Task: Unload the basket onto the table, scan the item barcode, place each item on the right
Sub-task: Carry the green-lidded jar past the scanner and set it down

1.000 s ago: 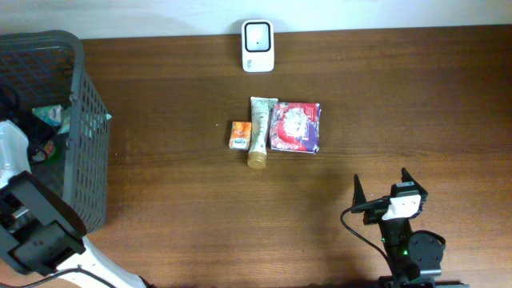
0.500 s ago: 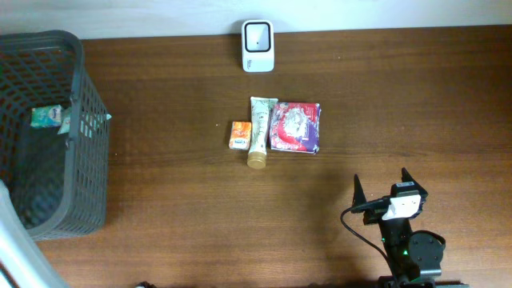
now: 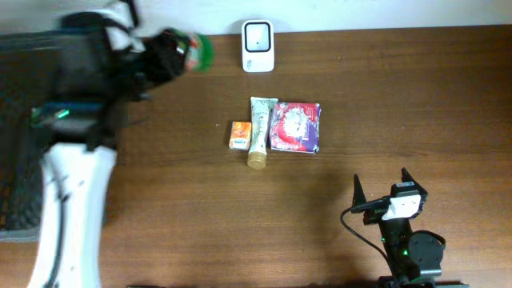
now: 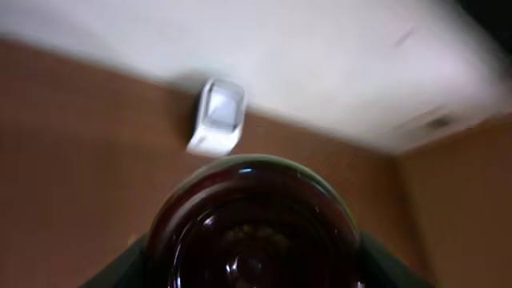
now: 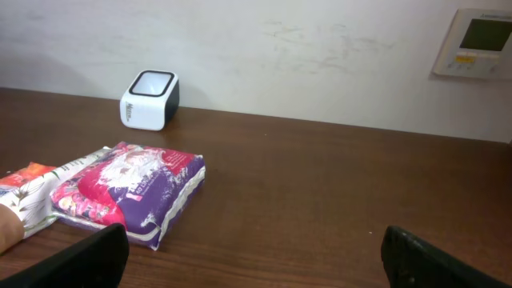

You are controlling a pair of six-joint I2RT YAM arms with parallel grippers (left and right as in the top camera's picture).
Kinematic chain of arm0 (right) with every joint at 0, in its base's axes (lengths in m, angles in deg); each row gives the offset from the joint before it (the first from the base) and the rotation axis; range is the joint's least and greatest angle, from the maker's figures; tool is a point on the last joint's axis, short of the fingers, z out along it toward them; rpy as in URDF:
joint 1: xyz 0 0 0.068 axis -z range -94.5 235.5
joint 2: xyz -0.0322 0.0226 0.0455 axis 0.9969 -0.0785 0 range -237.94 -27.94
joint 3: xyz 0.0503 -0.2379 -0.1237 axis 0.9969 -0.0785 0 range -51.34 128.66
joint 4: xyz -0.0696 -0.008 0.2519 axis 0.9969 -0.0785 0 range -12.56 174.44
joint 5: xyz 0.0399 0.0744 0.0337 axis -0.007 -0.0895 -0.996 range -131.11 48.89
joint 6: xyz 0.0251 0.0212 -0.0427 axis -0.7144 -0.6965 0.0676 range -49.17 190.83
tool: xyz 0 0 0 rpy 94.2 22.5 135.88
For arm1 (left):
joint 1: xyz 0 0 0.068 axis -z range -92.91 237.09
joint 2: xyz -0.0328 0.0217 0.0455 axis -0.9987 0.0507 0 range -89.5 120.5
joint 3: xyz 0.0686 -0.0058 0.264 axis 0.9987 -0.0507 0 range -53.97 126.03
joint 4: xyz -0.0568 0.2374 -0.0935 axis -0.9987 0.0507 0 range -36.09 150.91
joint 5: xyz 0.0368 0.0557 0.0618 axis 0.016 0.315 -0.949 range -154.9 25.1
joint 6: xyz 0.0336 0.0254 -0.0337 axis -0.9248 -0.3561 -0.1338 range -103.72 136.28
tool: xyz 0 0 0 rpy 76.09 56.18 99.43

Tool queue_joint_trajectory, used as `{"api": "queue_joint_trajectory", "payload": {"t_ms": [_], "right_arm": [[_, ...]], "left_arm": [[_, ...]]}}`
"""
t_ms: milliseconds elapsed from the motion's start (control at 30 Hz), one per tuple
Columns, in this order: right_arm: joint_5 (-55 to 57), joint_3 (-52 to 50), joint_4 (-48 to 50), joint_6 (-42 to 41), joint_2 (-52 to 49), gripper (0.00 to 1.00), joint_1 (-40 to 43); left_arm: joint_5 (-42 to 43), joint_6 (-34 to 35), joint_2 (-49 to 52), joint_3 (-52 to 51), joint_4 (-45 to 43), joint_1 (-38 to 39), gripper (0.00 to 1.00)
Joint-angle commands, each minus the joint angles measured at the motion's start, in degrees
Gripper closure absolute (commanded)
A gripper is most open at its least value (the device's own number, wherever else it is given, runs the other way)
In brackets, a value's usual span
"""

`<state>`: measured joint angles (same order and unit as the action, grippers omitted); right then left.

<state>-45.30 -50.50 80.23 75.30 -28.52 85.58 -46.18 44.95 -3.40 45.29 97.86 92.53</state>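
Left gripper looks clamped on the dark green-capped round bottle (blurry, not certain), aloft at 11 o'clock beside the white boxy scanner, presumably to show it the barcode. Right gripper parked at 5 o'clock, jaws apart, empty.

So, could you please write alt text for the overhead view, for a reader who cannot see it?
The blurred left end effector holds a dark item with a green end, left of the white scanner. Mid-table lie an orange box, a tube and a purple packet; the right end effector sits open.
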Motion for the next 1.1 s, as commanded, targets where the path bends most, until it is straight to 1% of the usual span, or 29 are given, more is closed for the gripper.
{"api": "queue_joint_trajectory", "payload": {"t_ms": [0, 67, 133, 167, 367, 533, 567, 600, 667, 767, 833, 967, 1000, 1033, 1067], "right_arm": [[0.1, -0.5, 0.0, -0.2, 0.3, 0.01, 0.3], [0.1, -0.5, 0.0, -0.2, 0.3, 0.01, 0.3], [0.1, -0.5, 0.0, -0.2, 0.3, 0.01, 0.3], [0.1, -0.5, 0.0, -0.2, 0.3, 0.01, 0.3], [0.1, -0.5, 0.0, -0.2, 0.3, 0.01, 0.3], [0.1, -0.5, 0.0, -0.2, 0.3, 0.01, 0.3], [0.1, -0.5, 0.0, -0.2, 0.3, 0.01, 0.3], [0.1, -0.5, 0.0, -0.2, 0.3, 0.01, 0.3], [0.1, -0.5, 0.0, -0.2, 0.3, 0.01, 0.3], [0.1, -0.5, 0.0, -0.2, 0.3, 0.01, 0.3], [0.1, -0.5, 0.0, -0.2, 0.3, 0.01, 0.3], [0.1, -0.5, 0.0, -0.2, 0.3, 0.01, 0.3], [0.1, -0.5, 0.0, -0.2, 0.3, 0.01, 0.3], [0.1, -0.5, 0.0, -0.2, 0.3, 0.01, 0.3], [0.1, -0.5, 0.0, -0.2, 0.3, 0.01, 0.3]], "left_arm": [[-21.0, -2.9, 7.8, 0.8, 4.2, 7.3, 0.55], [-24.2, -3.0, 10.9, 0.8, 5.0, 9.3, 0.55], [-24.8, -5.6, 15.0, 0.8, 4.7, 11.2, 0.55], [-26.0, -6.5, 18.1, 0.8, 4.6, 12.2, 0.53], [-34.9, -6.5, 28.1, 0.8, 4.3, 13.0, 0.50], [-34.4, -6.5, 33.8, 0.8, 3.5, 13.0, 0.48], [-33.9, -6.4, 34.9, 0.8, 3.2, 13.0, 0.45], [-34.0, -6.5, 35.4, 0.8, 3.0, 13.0, 0.34], [-34.1, -6.5, 35.6, 0.8, 2.2, 13.0, 0.02], [-34.2, -6.7, 35.2, 4.5, 2.1, 12.9, 0.01], [-34.3, -9.0, 34.5, 11.5, 4.7, 12.5, 0.01], [-34.4, -9.1, 32.4, 25.8, 13.0, 10.9, 0.01], [-34.3, -9.1, 31.9, 28.2, 15.1, 10.5, 0.08], [-34.3, -9.0, 31.4, 29.6, 16.7, 10.3, 0.29], [-34.4, -9.1, 30.7, 31.4, 19.2, 10.1, 0.68]]}}
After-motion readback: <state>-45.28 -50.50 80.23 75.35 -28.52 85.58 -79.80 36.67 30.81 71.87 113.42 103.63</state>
